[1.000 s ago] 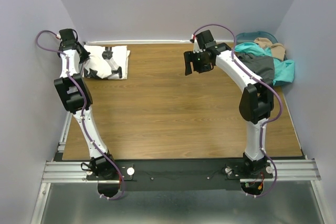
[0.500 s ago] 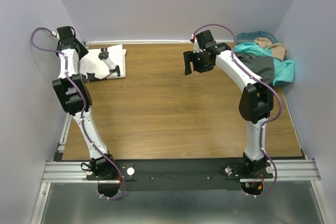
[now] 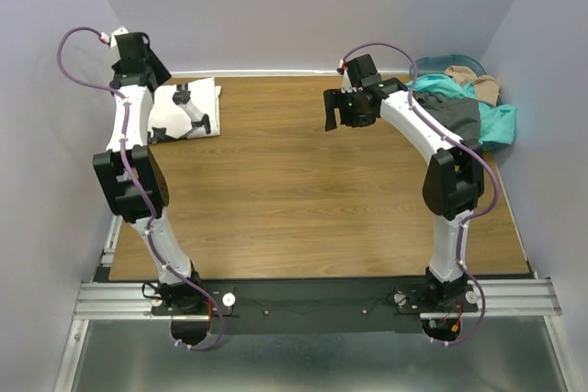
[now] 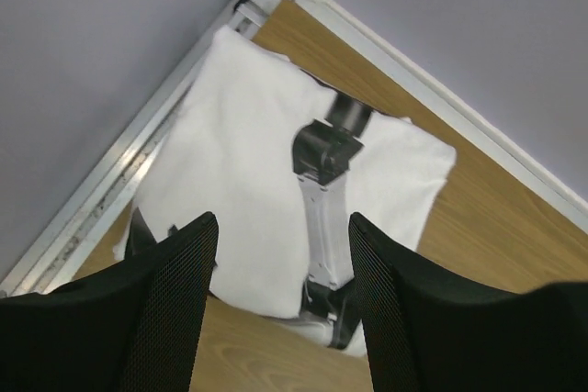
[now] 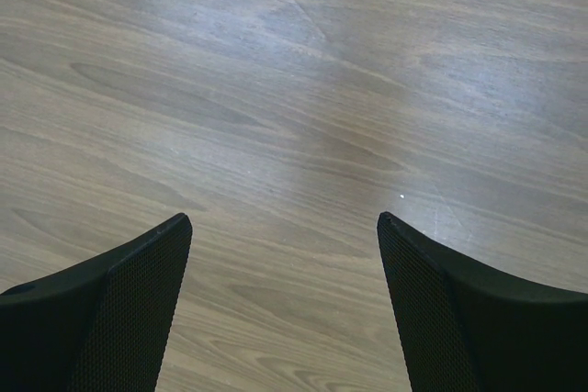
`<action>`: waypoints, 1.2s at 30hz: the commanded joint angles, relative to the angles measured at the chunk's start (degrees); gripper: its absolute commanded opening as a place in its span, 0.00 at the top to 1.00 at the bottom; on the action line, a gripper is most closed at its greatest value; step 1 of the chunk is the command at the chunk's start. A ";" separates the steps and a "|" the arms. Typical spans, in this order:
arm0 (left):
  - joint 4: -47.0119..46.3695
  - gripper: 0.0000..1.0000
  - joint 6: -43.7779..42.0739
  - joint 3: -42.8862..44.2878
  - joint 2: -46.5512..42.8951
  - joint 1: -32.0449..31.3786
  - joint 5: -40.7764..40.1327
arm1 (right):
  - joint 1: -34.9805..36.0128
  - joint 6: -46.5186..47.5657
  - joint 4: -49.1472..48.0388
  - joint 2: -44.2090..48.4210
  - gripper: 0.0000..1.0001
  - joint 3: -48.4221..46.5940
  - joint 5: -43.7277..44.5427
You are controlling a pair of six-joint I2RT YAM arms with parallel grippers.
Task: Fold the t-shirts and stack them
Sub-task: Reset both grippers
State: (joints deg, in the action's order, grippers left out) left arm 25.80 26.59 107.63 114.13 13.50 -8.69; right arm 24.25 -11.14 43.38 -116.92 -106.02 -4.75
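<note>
The white t-shirt lies folded into a flat rectangle directly under my left end effector, in the far corner of the tabletop, with a dark and grey print facing up. I judge it light and limp: it will sag and unfold if I lift it by one point, so any move should pinch a folded edge through all the layers, or slide it flat. The left end effector is spread wide above it, holding nothing and clear of the cloth.

The pile of t-shirts waiting to be folded sits off to the right of my right end effector, heaped over a teal basket: teal, dark grey and tan cloth tangled together. I expect them to drag one another, so I would take the topmost by a free hem or shoulder and lift slowly. Which one lies on top, I cannot tell from here.

The right end effector hangs wide over bare wood in its wrist view, with nothing between its fingers.
</note>
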 commanded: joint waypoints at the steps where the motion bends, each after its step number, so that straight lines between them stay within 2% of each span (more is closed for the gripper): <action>1: -6.02 0.33 -3.64 -9.18 -9.15 -6.35 1.56 | -0.26 -1.96 -4.69 4.50 0.12 3.09 2.47; 5: -12.42 0.33 -6.19 -19.11 -16.01 -13.31 4.64 | -0.26 -2.84 -8.55 7.76 0.12 7.92 3.61; 6: -13.23 0.33 -7.07 -22.52 -17.26 -16.80 4.82 | -0.26 -2.93 -9.35 8.46 0.12 10.02 4.31; 11: -18.93 0.33 -8.22 -31.42 -25.77 -23.06 6.14 | -0.26 -3.98 -13.04 13.55 0.12 16.01 6.69; 19: -25.44 0.33 -9.62 -43.90 -39.83 -25.71 8.33 | -0.26 -9.16 -21.65 22.08 0.12 30.93 8.09; 24: -29.49 0.33 -12.61 -50.14 -47.14 -25.71 8.42 | -0.26 -10.31 -24.91 25.60 0.12 35.87 9.58; 28: -30.90 0.33 -14.46 -51.91 -51.28 -25.71 8.42 | -0.26 -10.57 -26.06 28.15 0.12 37.02 11.52; 36: -29.49 0.33 -17.01 -50.86 -51.20 -25.71 11.76 | -0.26 -11.27 -26.24 31.49 0.12 37.46 15.30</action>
State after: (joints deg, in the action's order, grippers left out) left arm -3.07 12.10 56.36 62.96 -11.88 0.51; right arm 24.27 -21.04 18.92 -88.47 -69.58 6.17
